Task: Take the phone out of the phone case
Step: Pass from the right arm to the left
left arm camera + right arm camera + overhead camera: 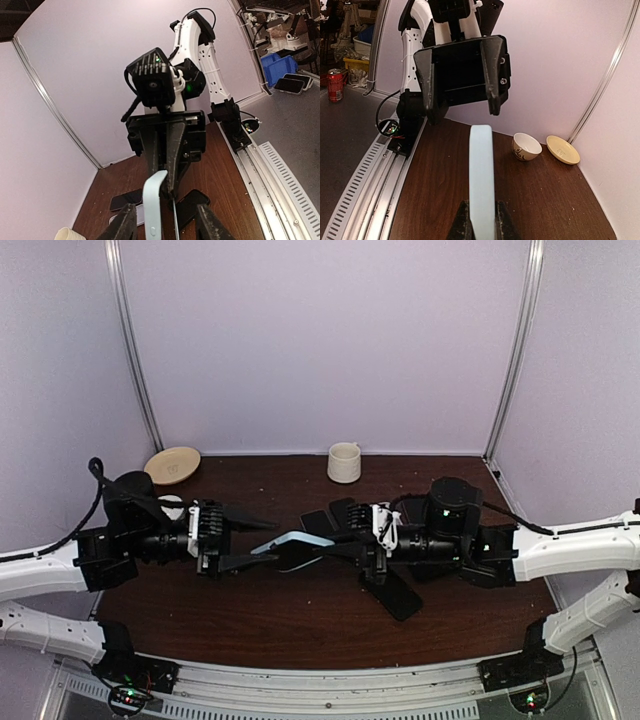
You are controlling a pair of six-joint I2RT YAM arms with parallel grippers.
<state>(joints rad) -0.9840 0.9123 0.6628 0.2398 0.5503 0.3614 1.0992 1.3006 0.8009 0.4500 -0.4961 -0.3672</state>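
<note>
Right end effector (pixel 481 225) is pinching the light-blue phone case (pixel 481 165) above the desk (pixel 535 200), its long axis running toward the left end effector (pixel 165 227), whose spread fingers are straddling the far end.

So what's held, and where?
Right claw pinches the blue phone case by one end, across its thickness. Left claw straddles the far end, open, not gripping.
</note>
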